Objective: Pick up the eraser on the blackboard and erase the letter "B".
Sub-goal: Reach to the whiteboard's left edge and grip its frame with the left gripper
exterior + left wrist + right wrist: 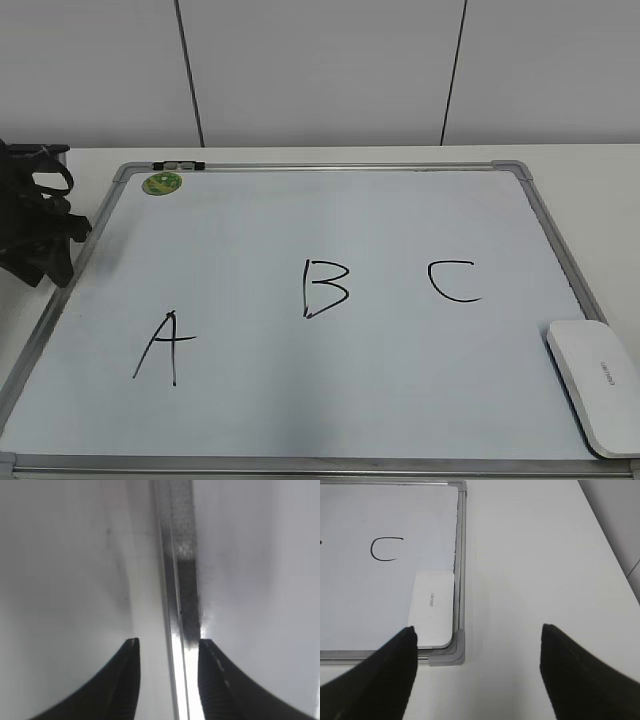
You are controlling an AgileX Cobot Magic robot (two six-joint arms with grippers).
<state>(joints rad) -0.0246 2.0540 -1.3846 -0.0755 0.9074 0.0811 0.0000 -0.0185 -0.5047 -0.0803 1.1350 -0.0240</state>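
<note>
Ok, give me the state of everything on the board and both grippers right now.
eraser: flat on the board's near right corner, not gripped
letter "B": intact, unerased
blackboard: flat on the table
green magnet: stuck at the far left corner
left gripper: open, straddling the frame
right gripper: open, empty

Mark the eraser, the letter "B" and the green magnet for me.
the eraser (594, 381): exterior view, middle of its white top.
the letter "B" (309, 288): exterior view, on its vertical stroke.
the green magnet (162, 183): exterior view, centre of the round disc near the board's top-left corner.
</note>
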